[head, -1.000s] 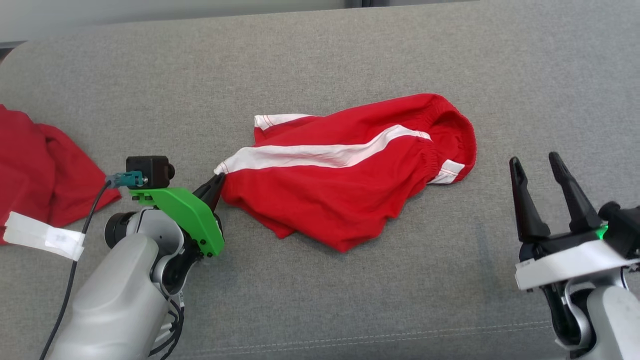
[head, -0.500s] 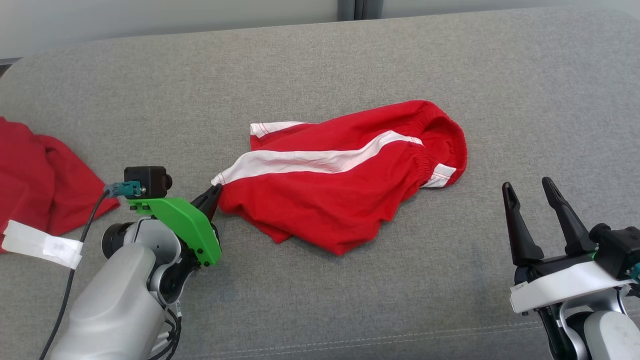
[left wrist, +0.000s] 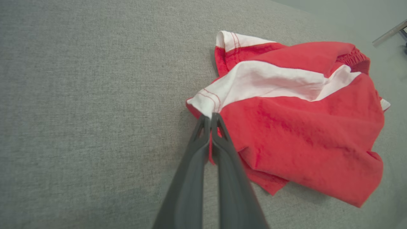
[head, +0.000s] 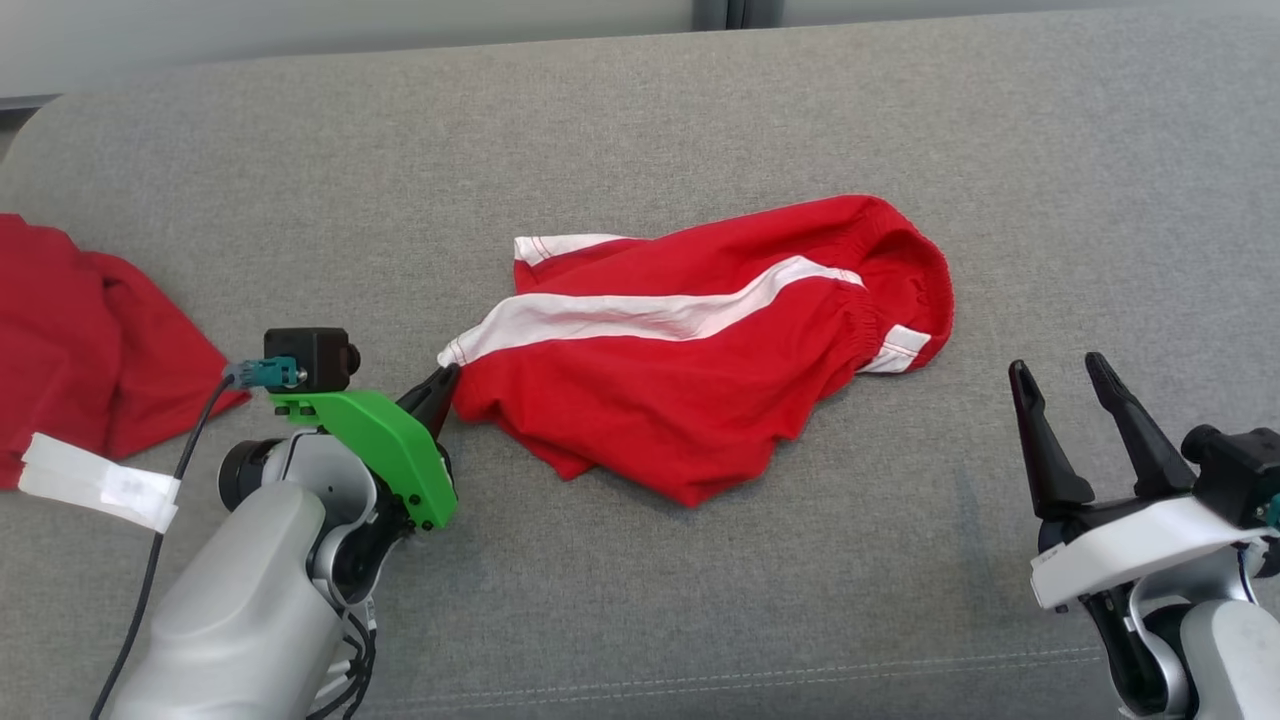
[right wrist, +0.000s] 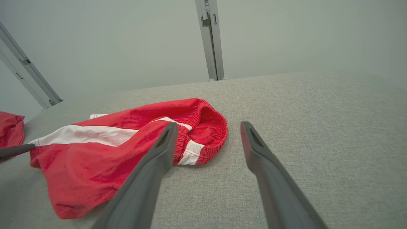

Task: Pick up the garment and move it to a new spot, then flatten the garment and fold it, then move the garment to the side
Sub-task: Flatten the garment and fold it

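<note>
In the head view, the red shorts (head: 700, 380) with a white side stripe lie rumpled in the middle of the grey fabric surface (head: 700, 120), with the elastic waistband to the right. The left hand (head: 443, 385) sits at the shorts' near-left corner, its fingers shut on the white-edged hem. The right hand (head: 1060, 375) hovers at the near right, fingers spread wide and holding nothing, apart from the waistband. At the far left lies another red cloth (head: 90, 340).

In the left wrist view, the left hand (left wrist: 210, 118) has both fingers pressed together, pinching the hem corner where white meets red.

In the right wrist view, the right hand (right wrist: 208, 124) is wide open and empty above the bare surface. The waistband lies just beyond its left finger, and a metal post (right wrist: 210, 38) stands behind.
</note>
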